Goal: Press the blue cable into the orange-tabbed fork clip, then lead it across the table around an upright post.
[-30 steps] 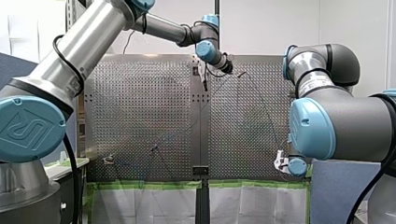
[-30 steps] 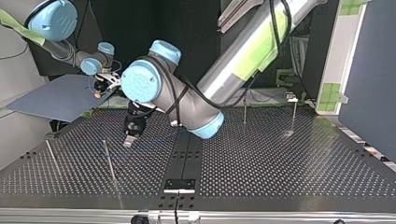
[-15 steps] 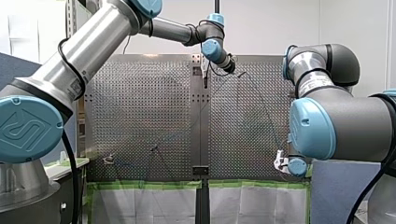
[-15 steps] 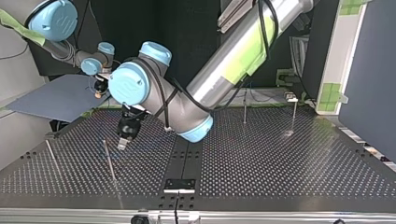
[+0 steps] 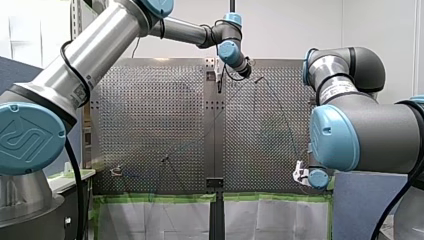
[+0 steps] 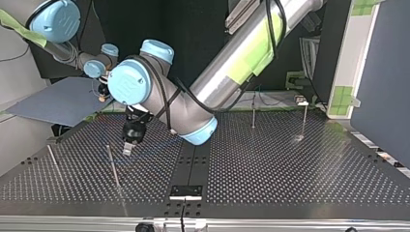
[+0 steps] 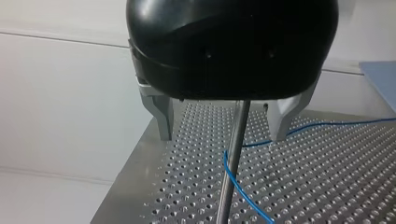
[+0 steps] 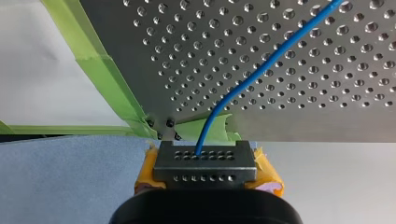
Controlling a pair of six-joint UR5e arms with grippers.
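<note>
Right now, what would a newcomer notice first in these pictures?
My left arm slants across the top view, my left gripper low over the perforated table. In the left wrist view an upright post stands between its open fingers, the blue cable bending at it. My right gripper clamps that cable past the table's edge.

- Front view: from behind and above the arms, facing out over the perforated bench (image 5: 150, 115). My left arm (image 5: 90, 55) enters at 9 o'clock, my right arm (image 5: 360, 130) at 3 o'clock.
- Top view: high, looking down across the bench, facing the arms, which enter at 12 o'clock.
- Left wrist view: close on an upright post (image 7: 236, 140) and the blue cable (image 7: 232, 179).
- Right wrist view: closer still, at the bench's edge. It shares the cable.
</note>
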